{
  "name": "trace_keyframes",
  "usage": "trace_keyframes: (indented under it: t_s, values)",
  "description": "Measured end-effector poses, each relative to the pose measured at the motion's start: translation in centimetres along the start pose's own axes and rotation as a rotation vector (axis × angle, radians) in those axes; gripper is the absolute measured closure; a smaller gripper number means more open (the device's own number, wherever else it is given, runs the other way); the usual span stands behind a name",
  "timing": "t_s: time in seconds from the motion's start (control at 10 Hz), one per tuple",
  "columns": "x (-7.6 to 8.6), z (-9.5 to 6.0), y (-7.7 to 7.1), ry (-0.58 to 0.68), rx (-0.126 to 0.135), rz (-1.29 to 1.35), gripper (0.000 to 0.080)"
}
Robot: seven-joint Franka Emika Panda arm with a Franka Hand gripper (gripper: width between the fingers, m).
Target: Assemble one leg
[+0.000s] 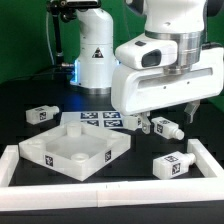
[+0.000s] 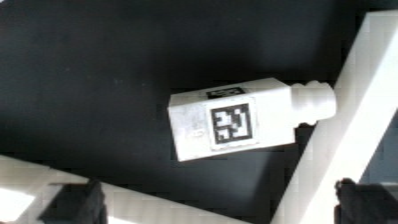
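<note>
Tool (image 2: 221,200) spread wide and empty, arm pointing straight down, hovering just above a leg (image 2: 237,118), not touching it

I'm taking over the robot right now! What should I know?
Gripper: open, empty, above the table.
Legs: left leg, middle leg and front leg lie loose on the table. The front leg is beside the white rail.
Tabletop: lies flat, no leg in it.
Done: nothing attached yet.
Left: grab a leg, probably the front one, and screw it into the tabletop.
</note>
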State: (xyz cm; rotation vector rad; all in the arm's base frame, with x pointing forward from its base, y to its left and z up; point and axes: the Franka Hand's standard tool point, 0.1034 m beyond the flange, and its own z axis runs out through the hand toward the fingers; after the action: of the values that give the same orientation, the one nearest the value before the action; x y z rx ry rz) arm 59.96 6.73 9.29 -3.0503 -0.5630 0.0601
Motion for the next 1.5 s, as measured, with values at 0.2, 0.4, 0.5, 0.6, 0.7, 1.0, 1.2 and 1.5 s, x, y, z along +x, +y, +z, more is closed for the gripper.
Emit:
trace_keyframes:
  t_s: [0.2, 0.4, 0.5, 0.6, 0.7, 1.0, 1.2, 1.5]
  values:
    - [0.0, 0.0, 0.0, 0.0, 0.0, 0.004, 0.015]
    - [0.2, -0.2, -0.3, 0.002, -0.005, 0.142, 0.015]
    - [0.6, -0.2, -0.8, 0.002, -0.008, 0.24, 0.015]
    - [1.1, 0.1, -1.1, -0.003, -0.007, 0.33, 0.015]
    - [1.7, 0.5, -1.1, 0.007, 0.011, 0.478, 0.015]
    - [2.0, 0.7, -1.1, 0.023, 0.053, 0.674, 0.015]
    - [1.8, 1.0, -1.3, 0.015, 0.059, 0.8, 0.015]
    - [-0.2, 3.5, -2.3, -0.04, 0.057, 1.167, 0.015]
